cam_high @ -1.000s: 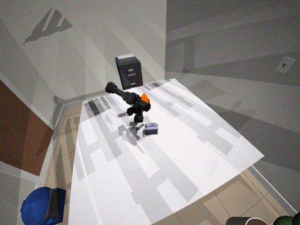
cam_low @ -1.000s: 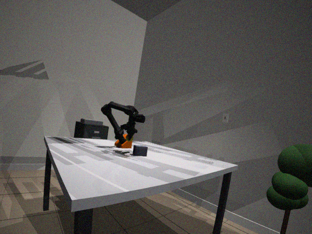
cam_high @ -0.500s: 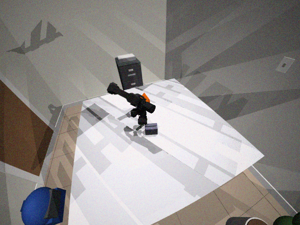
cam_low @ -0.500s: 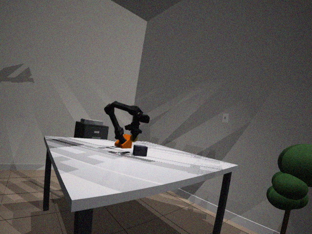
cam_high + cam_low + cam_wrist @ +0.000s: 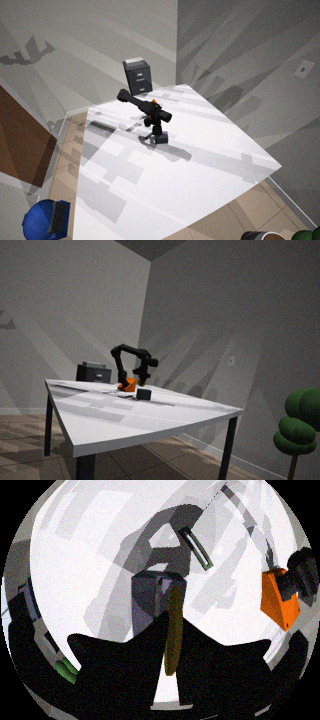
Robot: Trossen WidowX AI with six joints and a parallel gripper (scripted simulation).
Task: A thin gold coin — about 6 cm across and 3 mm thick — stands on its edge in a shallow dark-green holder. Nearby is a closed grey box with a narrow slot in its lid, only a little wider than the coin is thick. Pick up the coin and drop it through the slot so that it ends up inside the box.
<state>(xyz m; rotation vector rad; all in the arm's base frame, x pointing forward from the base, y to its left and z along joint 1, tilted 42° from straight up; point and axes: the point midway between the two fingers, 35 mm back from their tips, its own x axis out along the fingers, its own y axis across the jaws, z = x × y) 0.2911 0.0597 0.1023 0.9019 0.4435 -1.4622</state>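
Observation:
The gold coin (image 5: 141, 383) (image 5: 173, 642) is pinched between the fingertips of my gripper (image 5: 169, 615). It hangs edge-on below the gripper, clear of the table. The gripper is shut on it. The closed grey box (image 5: 161, 139) (image 5: 143, 395) (image 5: 143, 600) stands beyond the coin in the wrist view, with the narrow slot (image 5: 159, 596) in its lid running nearly along the coin's line. The coin overlaps the lid's right part in that view, right of the slot. The dark-green holder (image 5: 148, 135) (image 5: 185, 531) is empty. The fingers hide the box's near part. The coin is not visible in the top view.
The orange block (image 5: 131, 386) (image 5: 280, 597) is the arm's base. The white table (image 5: 180, 201) (image 5: 129, 428) carries broad shadows. A dark drawer cabinet (image 5: 139, 77) (image 5: 94, 373) stands behind the table.

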